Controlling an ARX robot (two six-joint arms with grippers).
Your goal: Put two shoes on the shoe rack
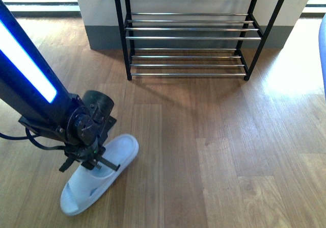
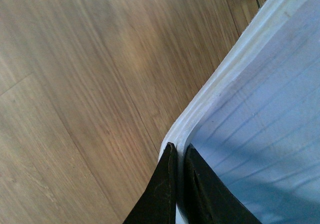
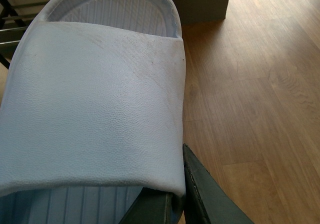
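lower left in the front view: your left claw sits down on a pale blue slide that lies sole-down on the wooden floor, toe toward the camera and heel angled toward the rack. the left wrist view shows its two black fingers drawn almost together. the slide's pale rim is pinched between them, with one finger outside over the floor and the other inside on the ribbed footbed. this claw is clamped on the slide's side wall.

centre, far side: the shoe rack stands against the wall, well apart from the slide and the claw.

right: your right claw shows only in its own wrist view, closed on a second slide at the edge of its broad strap. one finger is tucked under the strap and the other lies outside it. the rack's bars show just beyond the slide's far end.
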